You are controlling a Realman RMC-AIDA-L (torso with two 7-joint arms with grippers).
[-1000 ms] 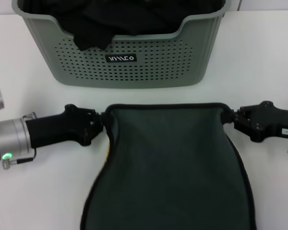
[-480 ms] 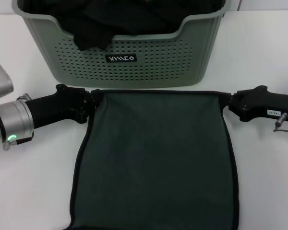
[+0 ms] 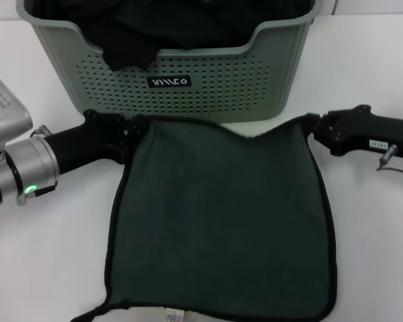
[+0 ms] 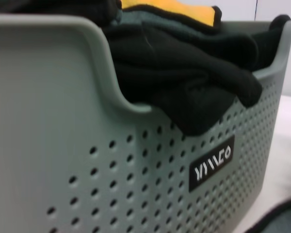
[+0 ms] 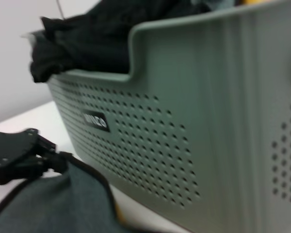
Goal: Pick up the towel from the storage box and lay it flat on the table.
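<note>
Lying nearly flat across the lower centre of the head view, the dark green terry towel with black edging (image 3: pixel 221 221) is already out of the sage-green perforated plastic storage box (image 3: pixel 208 94) and on the white table (image 3: pixel 47 268). The left gripper (image 3: pixel 131 129) and right gripper (image 3: pixel 311 129) each pinch an upper corner; only letting go appears to remain.

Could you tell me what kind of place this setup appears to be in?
Probably a lab test bench staged as a laundry chore: a bare white table, one storage box of cloths, and a towel spread before it.
</note>
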